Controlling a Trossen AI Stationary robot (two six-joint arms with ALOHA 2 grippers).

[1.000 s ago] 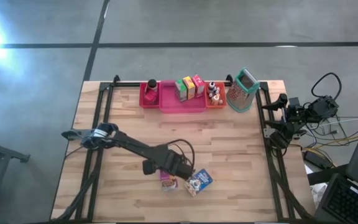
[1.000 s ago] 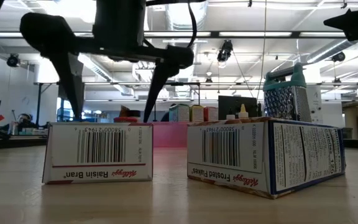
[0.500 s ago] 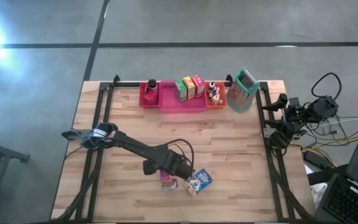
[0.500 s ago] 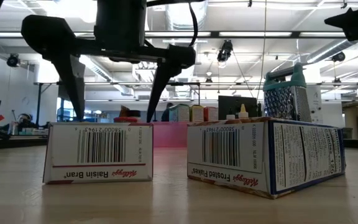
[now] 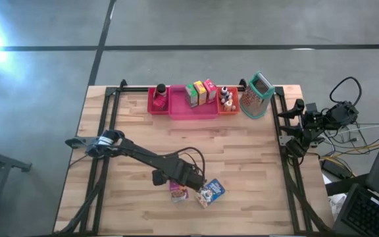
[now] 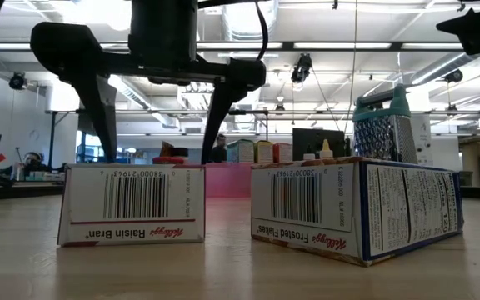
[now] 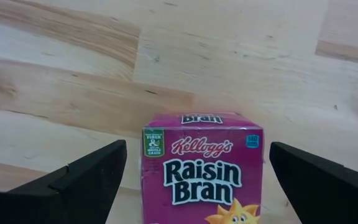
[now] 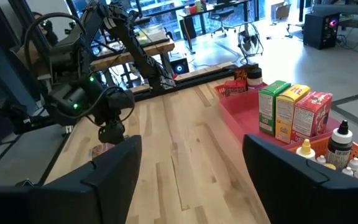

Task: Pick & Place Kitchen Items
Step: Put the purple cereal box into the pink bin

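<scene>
Left arm: we see the dark left arm reach from the left edge of the high view toward lower centre, its left gripper (image 5: 181, 183) hanging directly over the purple cardboard Raisin Bran box (image 5: 178, 192).
Left gripper state: its fingers (image 6: 98, 100) stand wide apart, one on each side of the box in the low view, with their tips behind its top edge; we cannot tell whether they touch it.
Purple box: it lies flat on the pale wooden plank table (image 5: 130, 131), lower centre of the high view. In the left wrist view we read "Kellogg's Raisin Bran" in white on the purple face, with a small green badge at its corner reading "Fiber & Whole Grain". In the low view its white end carries a barcode and an upside-down "Raisin Bran Kellogg's" over a red stripe.
Blue box: just right of it lies the blue and white Frosted Flakes carton (image 5: 211, 191), turned at an angle; whether the two touch we cannot tell. Its end panel shows a barcode and an upside-down "Frosted Flakes Kellogg's", its side fine print we cannot read.
Bins: along the upper centre of the high view run a red plastic bin (image 5: 158, 100), a pink tray (image 5: 193, 109) holding green, yellow and red small cartons (image 5: 201, 93), and an orange bin with small capped bottles (image 5: 226, 98).
Grater: at their right stands a metal box grater with a teal handle (image 5: 256, 95).
Right arm: it waits off the table's right edge; the right gripper (image 8: 191, 174) shows fingers set apart, holding nothing.
</scene>
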